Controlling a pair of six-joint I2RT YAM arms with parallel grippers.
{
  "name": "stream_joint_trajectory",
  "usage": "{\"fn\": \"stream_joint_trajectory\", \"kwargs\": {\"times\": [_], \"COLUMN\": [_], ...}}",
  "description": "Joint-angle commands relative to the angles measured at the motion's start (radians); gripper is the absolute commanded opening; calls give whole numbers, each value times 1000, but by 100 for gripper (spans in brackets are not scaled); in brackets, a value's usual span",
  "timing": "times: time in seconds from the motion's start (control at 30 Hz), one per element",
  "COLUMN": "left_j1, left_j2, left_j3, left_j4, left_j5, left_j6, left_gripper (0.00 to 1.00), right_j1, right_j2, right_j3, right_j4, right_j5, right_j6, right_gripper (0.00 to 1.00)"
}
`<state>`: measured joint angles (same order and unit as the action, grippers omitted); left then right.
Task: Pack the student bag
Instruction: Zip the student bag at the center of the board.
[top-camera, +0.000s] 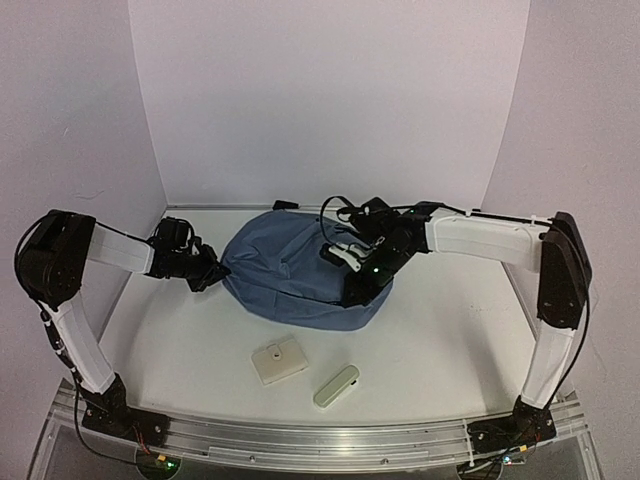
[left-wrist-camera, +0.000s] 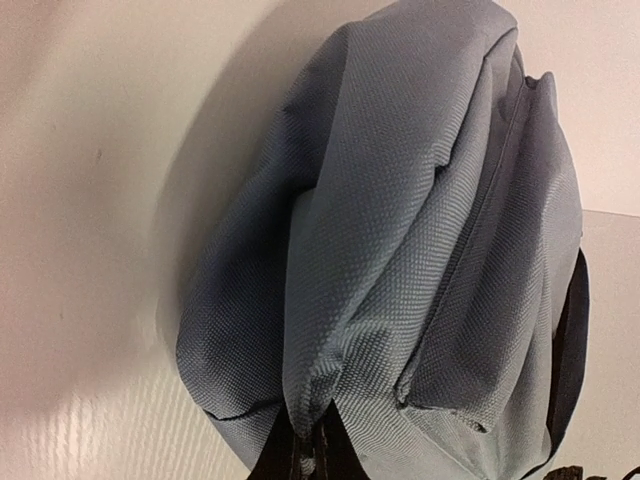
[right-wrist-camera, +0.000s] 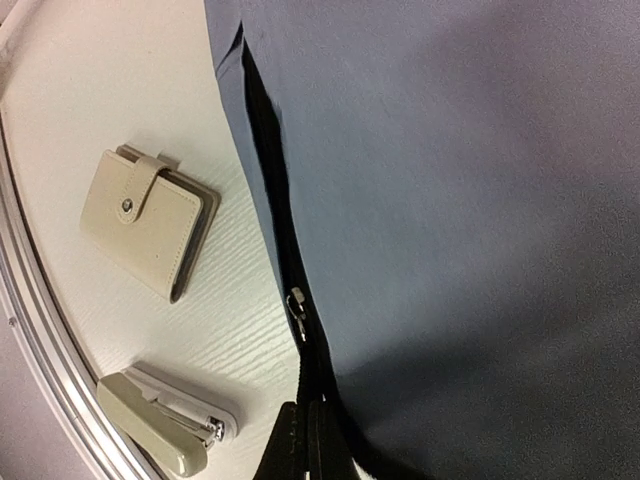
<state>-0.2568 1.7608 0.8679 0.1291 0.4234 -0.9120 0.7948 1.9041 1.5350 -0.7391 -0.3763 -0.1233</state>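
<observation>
Okay, the student bag (top-camera: 290, 270) lies slumped in the middle of the table (top-camera: 180, 340), and I've got an arm on either side of it. The left gripper (top-camera: 207, 272) is at the bag's left end. From its wrist view the jaws look pinched shut on a gathered fold of the blue fabric, though they sit at the very bottom of that view, so I say it with some caution. The right gripper (right-wrist-camera: 308, 445) is on the bag's near right flank, jaws narrow and closed on the black zipper line (right-wrist-camera: 270, 180), a little along from the zipper pull (right-wrist-camera: 297, 303). So it's the tape I'm holding, not the pull. That's my first worry: tug from here and I only drag cloth, the slider goes nowhere, and the mouth never opens. Second worry: the bag is soft and nothing pins it but my left pinch. If that thin fold slips out, the whole bag slides toward the right arm and bunches up. Third, the cream wallet (right-wrist-camera: 148, 222) and the stapler (right-wrist-camera: 165, 425) lie just in front of the bag, apart from it, neither packed yet. A bag dragged forward could shove them toward the table's near rail. And hauling both arms apart too hard could strain the seam
</observation>
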Motion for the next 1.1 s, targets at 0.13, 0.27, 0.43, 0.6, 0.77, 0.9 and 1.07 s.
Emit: {"fn": "stream_joint_trajectory", "kwargs": {"times": [0.13,0.27,0.43,0.6,0.77,0.9,1.07], "left_j1": [135,138,73,-37,-135,-221,-462], "left_j2": [133,191,77,-208,-453,-538,-485], "left_j3": [157,301,326,173,16,-67,-74], "left_j4": [-70,-147,-213,-269,-297,-264,-213], "left_j5": [-35,-7,-22,-97,-116,-123,-266], "left_j6": [68,151,278,442,615,731,943], "left_gripper": [0,0,24,67,71,70,66], "right_j1": [-10,-8,3,4,0,-31,-103], "right_j2": [-130,-97,-18,29,49,55,41], "right_j3": [-114,-100,-4,104,141,138,130], "right_j4": [-74,-68,-54,-51,-53,-51,-47], "right_j5": [40,-18,-84,-131,-143,-166,-221], "right_j6": [-23,-8,9,32,42,68,112], "right_gripper": [0,0,0,0,0,0,0]}}
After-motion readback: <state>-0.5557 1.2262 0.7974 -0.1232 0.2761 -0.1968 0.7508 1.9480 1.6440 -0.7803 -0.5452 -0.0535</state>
